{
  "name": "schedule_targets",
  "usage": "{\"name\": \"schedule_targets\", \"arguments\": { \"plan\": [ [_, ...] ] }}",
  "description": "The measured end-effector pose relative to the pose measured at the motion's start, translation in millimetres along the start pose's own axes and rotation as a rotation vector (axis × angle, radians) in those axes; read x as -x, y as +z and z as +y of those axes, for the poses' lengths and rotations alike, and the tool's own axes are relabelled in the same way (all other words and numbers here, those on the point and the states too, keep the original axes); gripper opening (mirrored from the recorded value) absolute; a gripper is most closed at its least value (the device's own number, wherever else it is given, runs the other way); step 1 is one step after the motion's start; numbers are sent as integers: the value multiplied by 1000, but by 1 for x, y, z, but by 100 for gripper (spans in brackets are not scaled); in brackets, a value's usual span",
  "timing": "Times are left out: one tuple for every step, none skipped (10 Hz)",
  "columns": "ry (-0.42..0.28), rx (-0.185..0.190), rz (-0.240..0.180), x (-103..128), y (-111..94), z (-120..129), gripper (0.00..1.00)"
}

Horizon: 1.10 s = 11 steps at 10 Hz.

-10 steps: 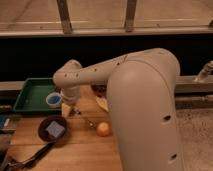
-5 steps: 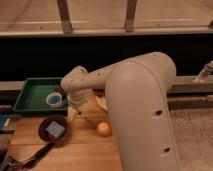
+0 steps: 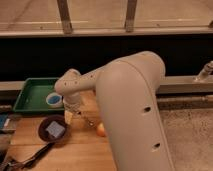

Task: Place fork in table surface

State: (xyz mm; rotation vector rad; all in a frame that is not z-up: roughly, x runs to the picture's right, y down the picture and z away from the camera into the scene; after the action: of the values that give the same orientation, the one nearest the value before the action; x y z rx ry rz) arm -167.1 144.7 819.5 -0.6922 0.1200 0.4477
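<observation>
So the white arm's gripper (image 3: 71, 114) is hovering low over the light-brown wooden plank tabletop (image 3: 75, 152), off the 4 o'clock corner of the green rectangular tray (image 3: 27, 97). The small thin silvery fork (image 3: 86, 120) is poking out at the gripper's 4 o'clock, toward the round orange fruit (image 3: 101, 130). Honestly can't tell how the jaws are set. Guessing it's aiming for the bare wood between the fruit and the dark round bowl (image 3: 54, 131), since there's room there.
</observation>
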Motion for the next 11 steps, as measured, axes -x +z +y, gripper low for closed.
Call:
{"name": "schedule_targets", "arguments": {
  "plan": [
    [5,-2,8,-2,3,-1,77],
    [14,-4,24,-7,6,-3,77],
    [35,-9,36,-18,9,-6,77],
    [52,-13,34,-26,8,-10,77],
    [62,-16,41,-32,8,-12,77],
    [72,-11,43,-35,11,-13,77],
    [85,-1,49,-37,19,-15,77],
    [95,10,46,-36,27,-16,77],
    [101,20,40,-34,33,-19,77],
    [107,28,32,-33,38,-21,77],
    [112,32,12,-31,41,-23,77]
  ]
}}
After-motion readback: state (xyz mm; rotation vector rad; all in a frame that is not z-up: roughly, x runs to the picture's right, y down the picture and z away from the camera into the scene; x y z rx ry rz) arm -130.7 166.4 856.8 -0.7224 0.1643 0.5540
